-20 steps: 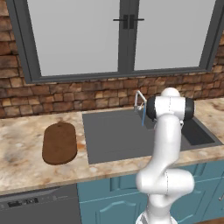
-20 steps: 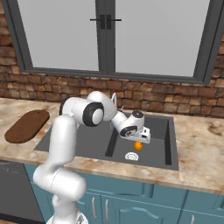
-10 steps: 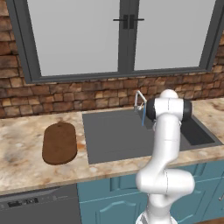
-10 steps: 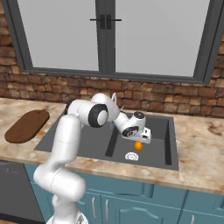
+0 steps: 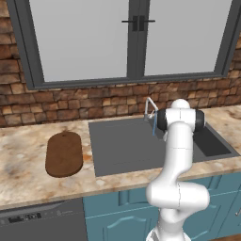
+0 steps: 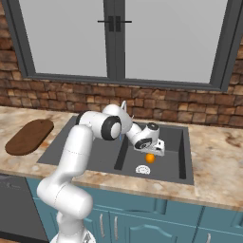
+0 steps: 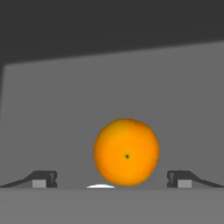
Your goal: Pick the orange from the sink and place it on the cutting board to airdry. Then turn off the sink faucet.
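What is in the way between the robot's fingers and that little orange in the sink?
Nothing visible. In the hand view the orange sits on the bare sink floor straight ahead, with the two fingers spread wide to either side of it. The gripper hangs just above the orange in the right base view.
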{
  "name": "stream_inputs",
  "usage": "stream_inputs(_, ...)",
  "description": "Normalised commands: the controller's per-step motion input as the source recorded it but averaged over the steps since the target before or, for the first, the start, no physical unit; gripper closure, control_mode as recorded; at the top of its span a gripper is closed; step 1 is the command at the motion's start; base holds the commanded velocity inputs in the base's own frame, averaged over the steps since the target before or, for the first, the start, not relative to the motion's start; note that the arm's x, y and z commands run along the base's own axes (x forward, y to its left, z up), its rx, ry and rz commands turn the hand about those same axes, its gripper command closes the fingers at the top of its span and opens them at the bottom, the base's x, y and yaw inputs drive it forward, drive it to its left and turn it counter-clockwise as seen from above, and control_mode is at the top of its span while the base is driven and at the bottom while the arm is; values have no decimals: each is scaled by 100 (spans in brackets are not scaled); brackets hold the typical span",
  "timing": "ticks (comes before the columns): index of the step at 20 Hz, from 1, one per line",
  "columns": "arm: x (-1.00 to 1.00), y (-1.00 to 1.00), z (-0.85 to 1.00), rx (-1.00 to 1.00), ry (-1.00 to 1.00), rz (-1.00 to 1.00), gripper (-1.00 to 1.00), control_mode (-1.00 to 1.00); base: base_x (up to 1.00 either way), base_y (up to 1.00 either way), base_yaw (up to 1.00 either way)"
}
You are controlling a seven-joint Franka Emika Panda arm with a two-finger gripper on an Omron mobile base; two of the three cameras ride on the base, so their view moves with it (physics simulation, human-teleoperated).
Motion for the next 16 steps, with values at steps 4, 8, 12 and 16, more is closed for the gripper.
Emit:
stream_inputs(4, 26, -10, -17, 2, 3, 0, -100, -100, 0, 0, 0)
stream_inputs(8, 11, -11, -14, 2, 2, 0, -100, -100, 0, 0, 0)
stream_inputs(12, 8, -4, -11, 1, 3, 0, -100, -100, 0, 0, 0)
stream_inputs(16, 6, 0, -11, 0, 4, 0, -100, -100, 0, 0, 0)
